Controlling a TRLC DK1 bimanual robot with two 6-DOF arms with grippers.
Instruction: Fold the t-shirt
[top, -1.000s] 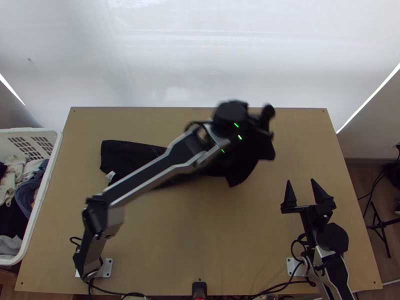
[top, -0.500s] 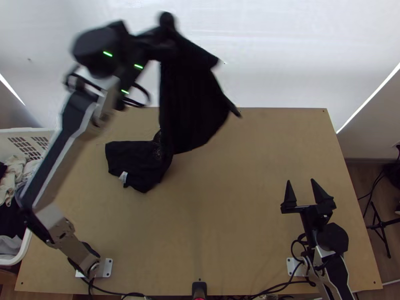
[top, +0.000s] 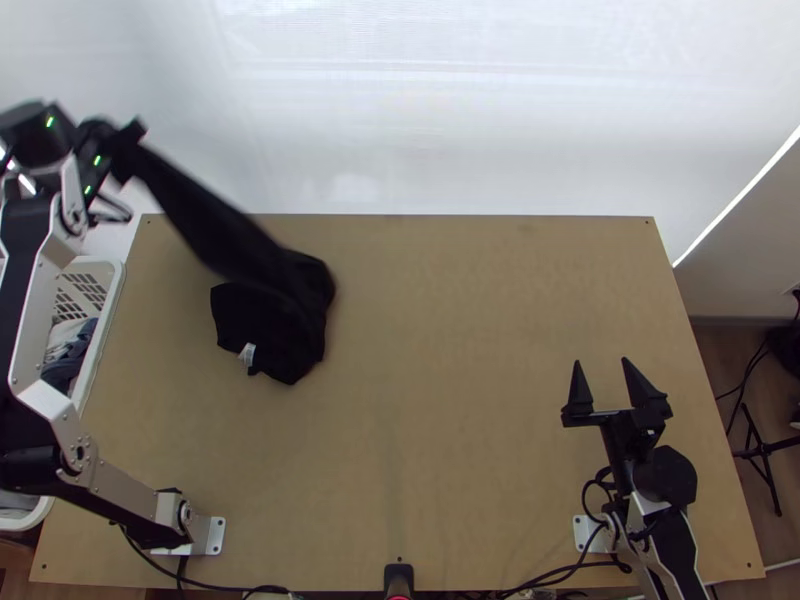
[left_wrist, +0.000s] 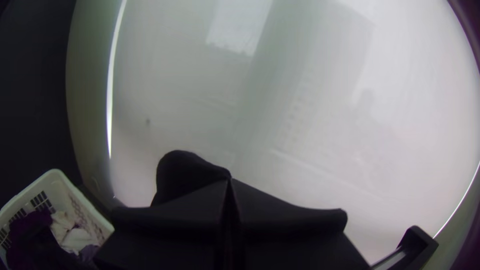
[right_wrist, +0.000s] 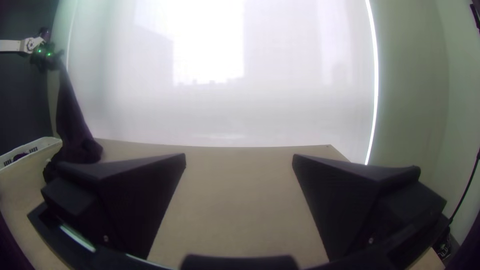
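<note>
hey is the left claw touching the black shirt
Touching. The left wrist view shows the left claw closed on the shirt, and in the top view the shirt slopes from its tips down to the table.

The left end effector (top: 132, 134) is raised high, its fingers closed together; the right end effector (top: 603, 366) points forward, its fingers spread wide.

A white plastic laundry basket (top: 114, 290) stands at the left side of the light wooden table (top: 450, 400), holding loosely heaped clothes, cream (left_wrist: 61, 225) and dark blue (top: 66, 370) among them. A pale, translucent blind (top: 450, 120) hangs behind the table's far edge. Black tripod legs (top: 764, 453) stand on the floor to the right.
</note>
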